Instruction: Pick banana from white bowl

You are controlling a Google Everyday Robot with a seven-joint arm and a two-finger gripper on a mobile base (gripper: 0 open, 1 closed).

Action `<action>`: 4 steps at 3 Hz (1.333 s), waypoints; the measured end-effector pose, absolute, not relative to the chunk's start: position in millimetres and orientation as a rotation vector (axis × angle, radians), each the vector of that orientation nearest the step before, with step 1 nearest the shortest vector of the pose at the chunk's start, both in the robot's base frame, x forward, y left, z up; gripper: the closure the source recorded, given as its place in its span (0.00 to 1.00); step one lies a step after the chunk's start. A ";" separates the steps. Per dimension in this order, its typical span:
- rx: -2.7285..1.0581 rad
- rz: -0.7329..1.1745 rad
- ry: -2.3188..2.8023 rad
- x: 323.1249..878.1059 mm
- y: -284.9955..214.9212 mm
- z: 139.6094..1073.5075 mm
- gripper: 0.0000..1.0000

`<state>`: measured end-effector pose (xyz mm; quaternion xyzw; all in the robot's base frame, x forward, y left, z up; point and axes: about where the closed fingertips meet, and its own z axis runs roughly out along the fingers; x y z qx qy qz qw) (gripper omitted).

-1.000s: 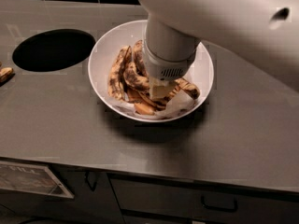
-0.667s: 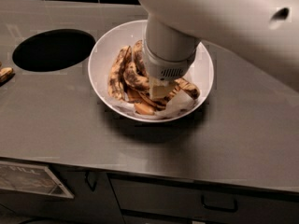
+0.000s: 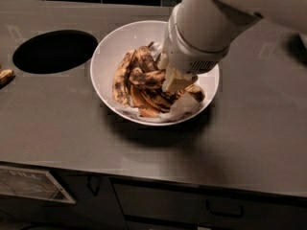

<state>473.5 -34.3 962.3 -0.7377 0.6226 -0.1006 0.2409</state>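
The white bowl sits on the grey counter, lined with crumpled white paper. In it lies the short curved banana, yellow-brown with black blotches, its right end under my gripper. My gripper hangs from the big white arm and reaches down into the middle of the bowl, touching the fruit pile. A longer banana lies along the bowl's left side. Flat orange peel pieces lie at the front. Another blotched piece shows to the right of the gripper. The arm hides the bowl's right back part.
A black round hole is cut in the counter left of the bowl. A small banana piece lies at the left edge. Dark tiles run along the back. Drawers with handles sit below the counter's front edge.
The arm has shifted to the right and a little up. More of the bananas on the bowl's left and middle now show. The bowl has not moved.
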 end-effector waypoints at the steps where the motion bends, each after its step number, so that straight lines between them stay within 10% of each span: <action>1: -1.962 -0.248 1.636 461.6 -46.2 986.0 1.00; 4: -1.848 -0.033 1.431 458.6 -56.7 1017.3 1.00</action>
